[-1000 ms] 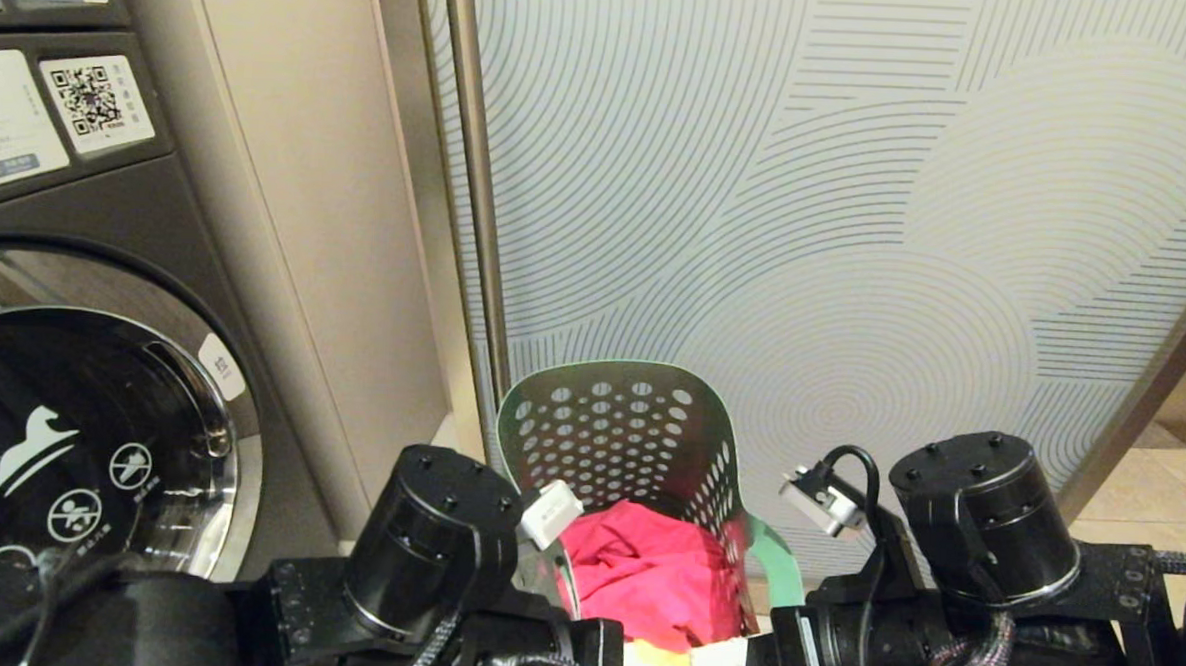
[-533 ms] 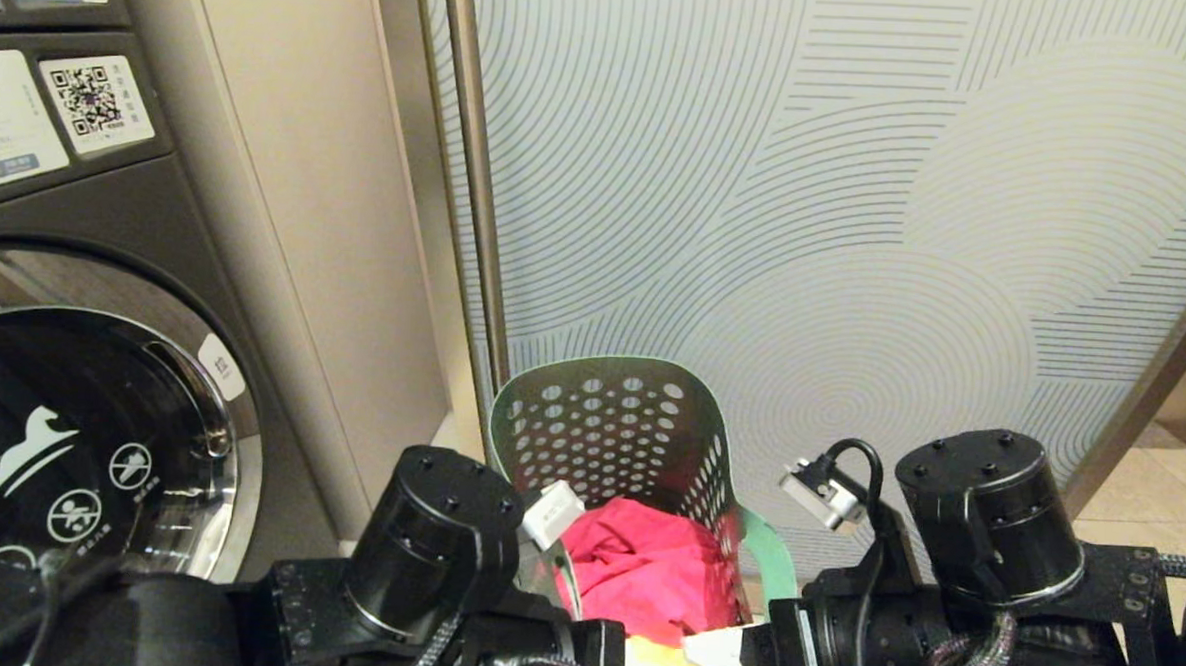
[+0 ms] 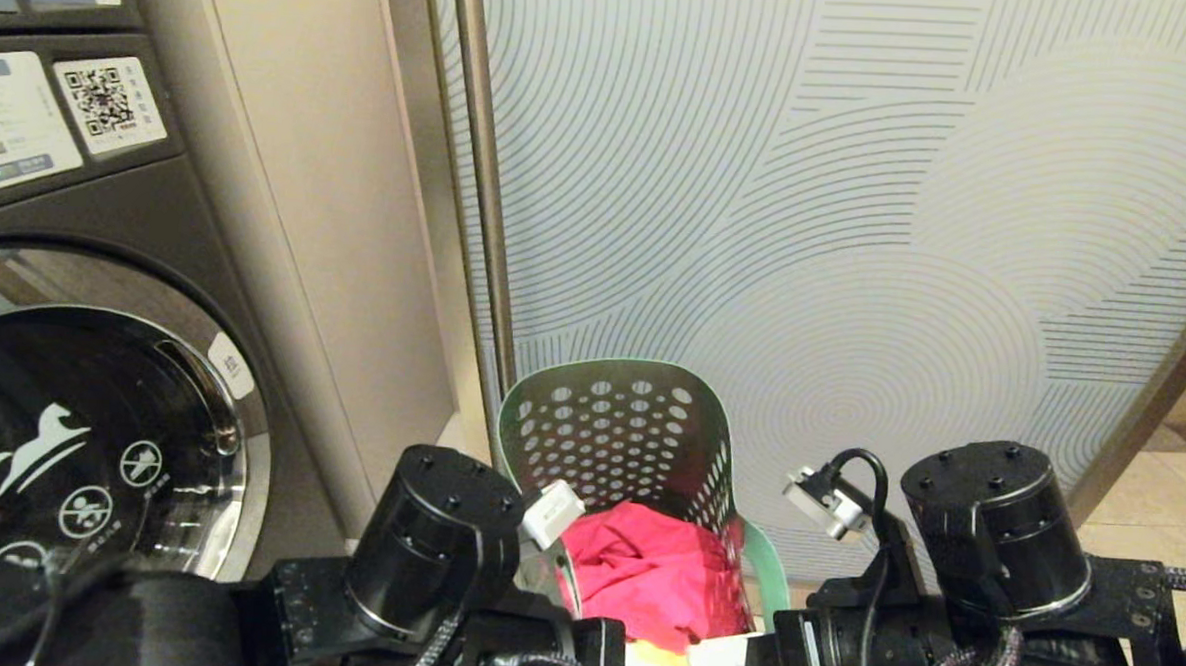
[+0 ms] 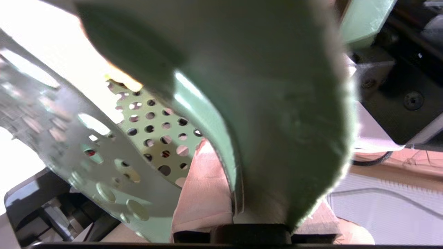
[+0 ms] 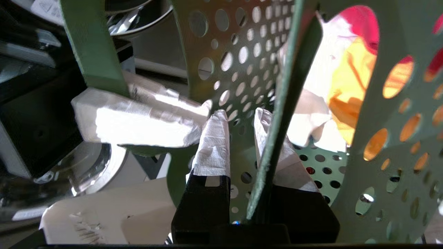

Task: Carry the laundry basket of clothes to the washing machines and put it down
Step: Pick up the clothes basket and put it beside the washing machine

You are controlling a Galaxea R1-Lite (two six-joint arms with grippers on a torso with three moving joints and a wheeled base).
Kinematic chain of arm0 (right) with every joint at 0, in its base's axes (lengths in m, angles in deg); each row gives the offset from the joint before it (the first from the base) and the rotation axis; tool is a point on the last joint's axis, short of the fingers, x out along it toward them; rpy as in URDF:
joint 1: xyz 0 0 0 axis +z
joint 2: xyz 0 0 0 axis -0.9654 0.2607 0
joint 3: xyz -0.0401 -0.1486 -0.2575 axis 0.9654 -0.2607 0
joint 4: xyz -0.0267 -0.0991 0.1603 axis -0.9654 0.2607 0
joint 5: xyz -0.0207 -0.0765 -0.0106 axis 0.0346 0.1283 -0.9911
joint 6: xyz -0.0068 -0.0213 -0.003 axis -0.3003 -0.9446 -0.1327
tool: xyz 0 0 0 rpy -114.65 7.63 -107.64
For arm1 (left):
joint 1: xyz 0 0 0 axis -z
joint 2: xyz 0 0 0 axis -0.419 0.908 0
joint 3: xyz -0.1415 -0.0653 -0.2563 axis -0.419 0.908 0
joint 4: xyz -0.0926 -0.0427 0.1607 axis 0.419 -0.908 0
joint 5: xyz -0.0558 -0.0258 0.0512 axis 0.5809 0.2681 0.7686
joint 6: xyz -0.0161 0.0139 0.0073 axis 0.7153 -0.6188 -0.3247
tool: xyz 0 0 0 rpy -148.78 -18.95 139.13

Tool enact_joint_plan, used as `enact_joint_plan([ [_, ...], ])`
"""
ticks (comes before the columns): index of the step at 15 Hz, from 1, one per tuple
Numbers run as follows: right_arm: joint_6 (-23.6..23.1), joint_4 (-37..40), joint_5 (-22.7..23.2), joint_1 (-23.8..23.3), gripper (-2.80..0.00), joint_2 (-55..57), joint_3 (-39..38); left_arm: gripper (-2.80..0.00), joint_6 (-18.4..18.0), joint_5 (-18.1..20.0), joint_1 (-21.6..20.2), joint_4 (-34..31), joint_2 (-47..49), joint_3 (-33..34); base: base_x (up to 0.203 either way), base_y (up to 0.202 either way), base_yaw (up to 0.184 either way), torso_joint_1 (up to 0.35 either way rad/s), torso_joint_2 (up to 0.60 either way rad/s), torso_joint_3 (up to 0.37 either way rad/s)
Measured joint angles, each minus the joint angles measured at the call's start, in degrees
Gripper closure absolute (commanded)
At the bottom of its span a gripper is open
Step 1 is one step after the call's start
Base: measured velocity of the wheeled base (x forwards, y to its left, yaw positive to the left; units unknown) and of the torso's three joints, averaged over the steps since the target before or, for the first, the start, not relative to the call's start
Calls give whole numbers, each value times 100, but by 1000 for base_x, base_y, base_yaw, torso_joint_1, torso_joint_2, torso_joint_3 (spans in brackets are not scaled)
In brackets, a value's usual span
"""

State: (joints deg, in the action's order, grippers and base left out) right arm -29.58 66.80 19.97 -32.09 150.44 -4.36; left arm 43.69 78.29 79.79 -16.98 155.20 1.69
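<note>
Fingers (image 5: 216, 138) of the right gripper are clamped on the laundry basket (image 3: 614, 424) wall, the left likewise; low at frame centre, beside the washing machines (image 3: 98, 432), it has barely shifted, so set-down is judged near.

Head camera looks down; both wrist cameras sit close against the basket (image 3: 629, 425).

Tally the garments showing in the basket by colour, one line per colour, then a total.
Pink-red garment: 1
White garment: 1
Yellow-orange garment: 1
Total: 3 garments visible in the laundry basket; more could lie hidden underneath.
</note>
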Motion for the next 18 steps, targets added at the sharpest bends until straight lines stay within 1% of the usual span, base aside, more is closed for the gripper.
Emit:
enact_joint_plan([
  [15,-6,-5,1,-2,0,9,-11,0,12,9,9,0,7,2,1,-8,172,3,1,2],
  [18,-15,-2,-18,126,0,-2,-9,0,4,4,58,-2,-35,30,0,-6,178,6,2,1],
])
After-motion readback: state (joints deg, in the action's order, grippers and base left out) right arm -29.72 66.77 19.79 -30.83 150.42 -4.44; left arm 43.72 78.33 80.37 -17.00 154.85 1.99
